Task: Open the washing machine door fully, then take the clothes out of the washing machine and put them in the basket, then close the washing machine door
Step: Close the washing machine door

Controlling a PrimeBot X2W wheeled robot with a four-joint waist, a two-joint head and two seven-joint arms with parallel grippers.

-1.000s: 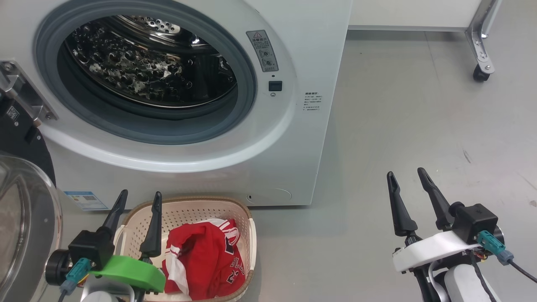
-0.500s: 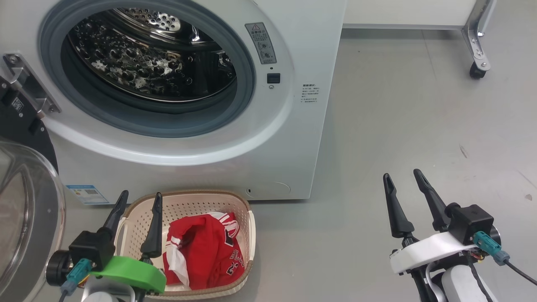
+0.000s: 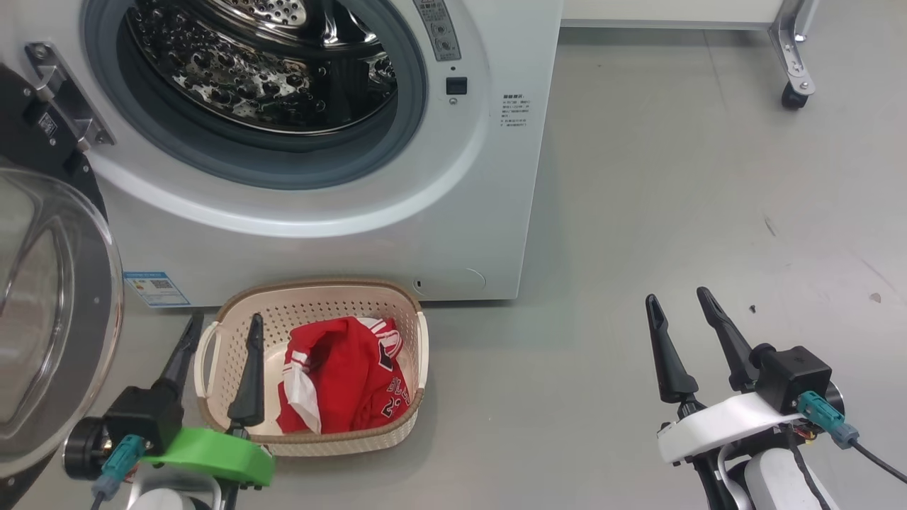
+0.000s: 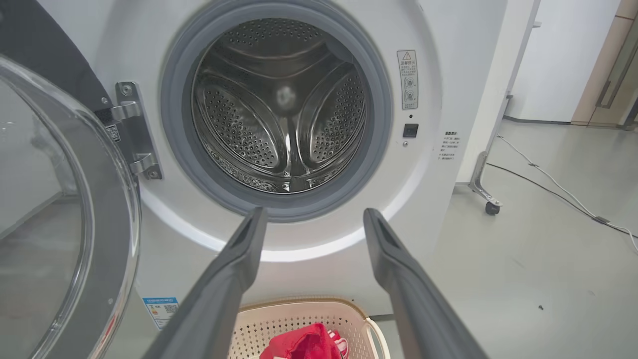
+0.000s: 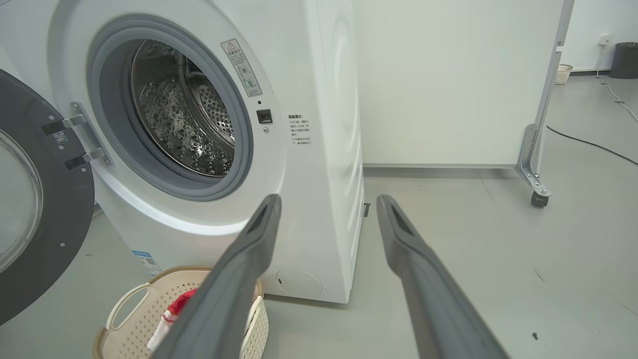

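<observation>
The washing machine (image 3: 489, 198) (image 4: 448, 60) (image 5: 324, 99) stands ahead with its steel drum bare inside. Its door (image 3: 42, 312) (image 4: 60, 224) (image 5: 30, 209) hangs swung wide to the left, glass bowl showing. On the floor in front sits the cream basket (image 3: 315, 296) (image 4: 299, 311) (image 5: 129, 319) with the red clothes (image 3: 347, 379) (image 4: 304, 346) (image 5: 177, 305) lying in it. My left gripper (image 3: 222, 329) (image 4: 311, 217) hovers open over the basket's left end, nothing between its fingers. To the right, over bare floor, my right gripper (image 3: 679, 301) (image 5: 329, 204) is open and holds nothing.
A white panel on a metal leg with a caster (image 3: 792, 95) (image 5: 537, 198) stands behind and right of the machine. A cable (image 4: 548, 184) runs over the grey floor there. A dark bin (image 5: 625, 60) stands far back.
I have rolled back, so machine and basket sit higher in the head view. Against the basket, my left gripper has drawn back a little. Both grippers stay open.
</observation>
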